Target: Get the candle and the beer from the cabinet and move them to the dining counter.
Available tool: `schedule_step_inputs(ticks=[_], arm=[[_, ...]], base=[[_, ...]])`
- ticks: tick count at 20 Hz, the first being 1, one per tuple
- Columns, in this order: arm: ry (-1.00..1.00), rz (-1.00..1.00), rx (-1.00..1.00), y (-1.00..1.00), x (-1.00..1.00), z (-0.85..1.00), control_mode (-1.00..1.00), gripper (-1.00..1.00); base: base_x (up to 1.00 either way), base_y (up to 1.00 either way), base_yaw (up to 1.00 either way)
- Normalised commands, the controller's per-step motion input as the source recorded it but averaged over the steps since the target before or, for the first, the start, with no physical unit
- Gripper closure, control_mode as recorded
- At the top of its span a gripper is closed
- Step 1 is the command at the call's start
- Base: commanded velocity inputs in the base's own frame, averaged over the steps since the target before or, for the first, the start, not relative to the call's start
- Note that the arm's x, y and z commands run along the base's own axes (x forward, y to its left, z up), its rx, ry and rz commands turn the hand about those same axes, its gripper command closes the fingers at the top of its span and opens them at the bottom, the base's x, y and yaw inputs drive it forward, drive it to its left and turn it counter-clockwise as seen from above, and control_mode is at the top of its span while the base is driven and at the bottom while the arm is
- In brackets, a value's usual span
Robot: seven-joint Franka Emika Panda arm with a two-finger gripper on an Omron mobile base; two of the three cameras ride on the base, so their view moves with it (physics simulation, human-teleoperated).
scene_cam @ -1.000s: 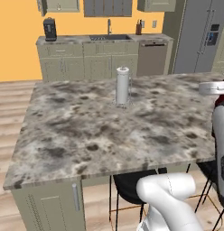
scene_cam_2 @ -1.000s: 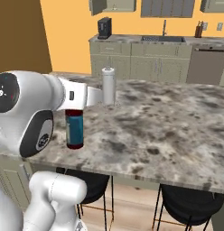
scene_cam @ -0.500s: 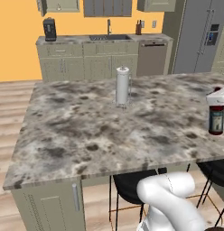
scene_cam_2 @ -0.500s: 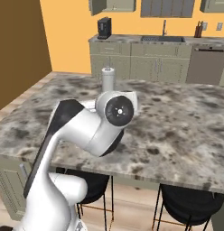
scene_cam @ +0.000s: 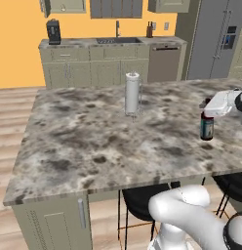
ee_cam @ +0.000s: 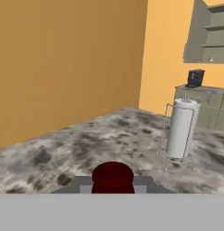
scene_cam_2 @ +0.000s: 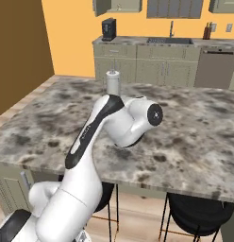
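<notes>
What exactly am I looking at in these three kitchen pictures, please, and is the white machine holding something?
It is a rendered kitchen with a white robot arm on a base that can drive. Two pictures come from cameras on that base, behind the arm to its left and right, looking forward over a marble-topped dining counter. The third comes from a camera on the hand itself, looking along the gripper.

On the counter stands a paper-towel roll in a wire holder. In the left base view the gripper is shut on the beer, a small dark bottle with a red cap, low over the counter's right side; I cannot tell whether its base touches the marble. The hand view shows that red cap from above. A black coffee machine sits on the far wall counter.
</notes>
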Motion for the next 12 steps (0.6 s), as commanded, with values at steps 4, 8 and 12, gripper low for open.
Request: schedule_step_inputs(ticks=[4,8,12], arm=[[0.05,0.15,0.09,0.14,1.0,-0.42,-1.0,1.0],[0.04,0.06,0.09,0.06,0.81,-0.46,-1.0,1.0],[0.0,-0.01,0.1,0.0,0.36,-0.52,-1.0,1.0]], base=[[0.0,0.0,0.0],[0.0,0.0,0.0],[0.0,0.0,0.0]])
